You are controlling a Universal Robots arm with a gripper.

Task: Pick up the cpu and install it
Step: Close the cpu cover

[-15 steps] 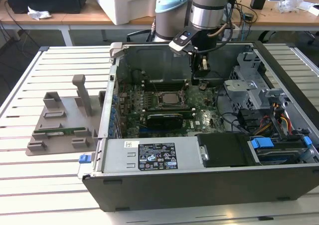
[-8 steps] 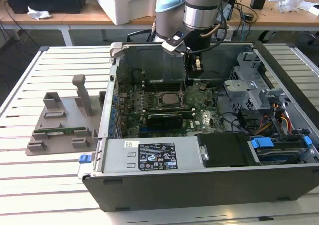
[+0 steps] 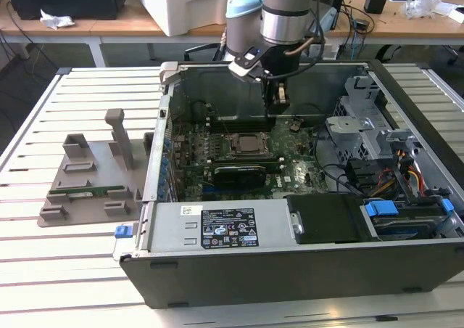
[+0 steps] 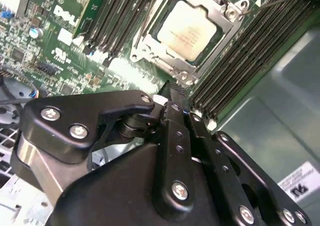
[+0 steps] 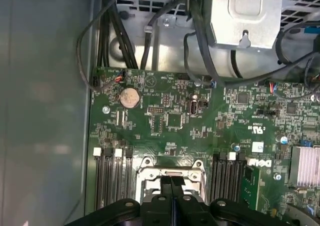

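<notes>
Closed hand (image 4: 172, 90) just above the cpu (image 4: 187, 30) in the motherboard socket (image 4: 146, 50)

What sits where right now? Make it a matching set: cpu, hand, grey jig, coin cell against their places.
Things:
1. cpu
2. hand
3. grey jig
4. coin cell

Places:
A. on the table, outside the case, on the exterior view's left
B. seated in the socket
C. hanging above the board, inside the case
D. flat on the board near its edge, apart from the socket

Pairs: 1-B, 2-C, 3-A, 4-D
</notes>
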